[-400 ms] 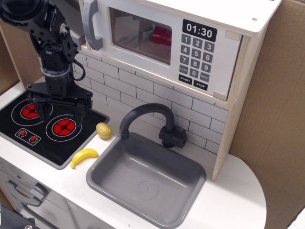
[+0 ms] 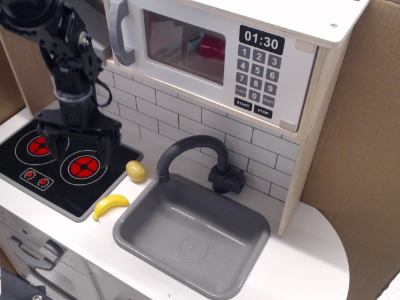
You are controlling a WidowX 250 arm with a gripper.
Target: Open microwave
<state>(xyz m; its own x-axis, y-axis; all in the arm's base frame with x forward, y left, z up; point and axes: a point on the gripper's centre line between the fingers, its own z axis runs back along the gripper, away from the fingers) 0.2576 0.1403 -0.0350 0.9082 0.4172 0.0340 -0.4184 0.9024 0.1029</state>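
The toy microwave (image 2: 212, 56) sits at the top, its white door shut, with a clear window, a clock display reading 01:30 and a dark keypad on the right. Its grey curved handle (image 2: 119, 31) is at the door's left edge. My black gripper (image 2: 79, 150) hangs open and empty over the black stove top, well below and left of the handle. Its two fingers point down, apart from each other.
A black stove top (image 2: 44, 181) with red burners lies at the left. A yellow banana (image 2: 110, 205) and a yellow potato (image 2: 136, 170) lie between it and the grey sink (image 2: 190, 234). A dark faucet (image 2: 200, 159) arches over the sink. Cardboard walls stand to the right.
The gripper has shifted very slightly; otherwise nothing has visibly changed.
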